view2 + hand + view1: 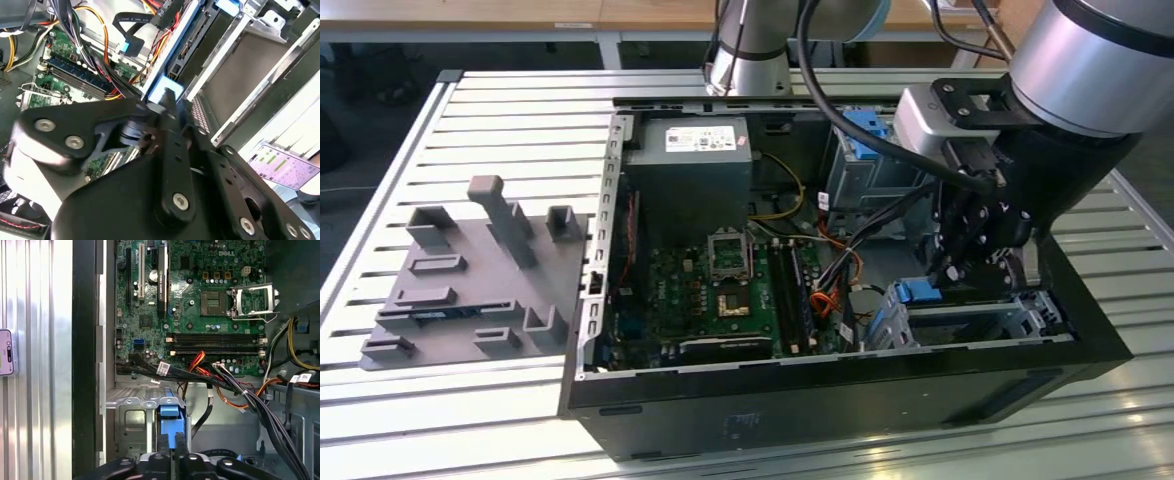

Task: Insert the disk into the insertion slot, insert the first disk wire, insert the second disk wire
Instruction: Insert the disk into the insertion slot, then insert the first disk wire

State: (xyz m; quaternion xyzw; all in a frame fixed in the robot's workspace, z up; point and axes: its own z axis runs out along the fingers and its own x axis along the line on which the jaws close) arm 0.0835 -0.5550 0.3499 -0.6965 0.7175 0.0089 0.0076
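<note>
**Disk sitting in the slot, pincer on its blue end**

So here's where things are. The open PC case (pixel 854 400) lies on a slatted metal surface (pixel 494 120), and the arm reaches down into the corner at the exterior view's right. The pincer (pixel 978 268) sits right over the slot (pixel 987 325), the low perforated silver cage by the case wall.

In the first wrist view the disk (pixel 170 420) is in the slot (pixel 132 415), with the blue end of its frame sticking up out of the cage. The pincer (pixel 172 452) is narrow, and its two fingers look pinched together on that blue end. The second wrist view agrees. There the pincer (pixel 167 102) tips meet the blue end of the disk (pixel 165 90), and the disk's long side runs along the wall of the slot (pixel 240 65).

On the wires, a thick black bundle (pixel 200 377) and some orange and red leads (pixel 200 360) drape across just above the cage, between it and the motherboard (pixel 200 300). A flat black cable with a blue plug (pixel 131 45) hangs loose beside the disk, and I can't see it plugged into anything.

Other stuff: a grey plastic fixture (pixel 467 280) sits on the surface right beside the case, at the exterior view's left. A phone (pixel 6 352) lies on the slats outside the case.
</note>
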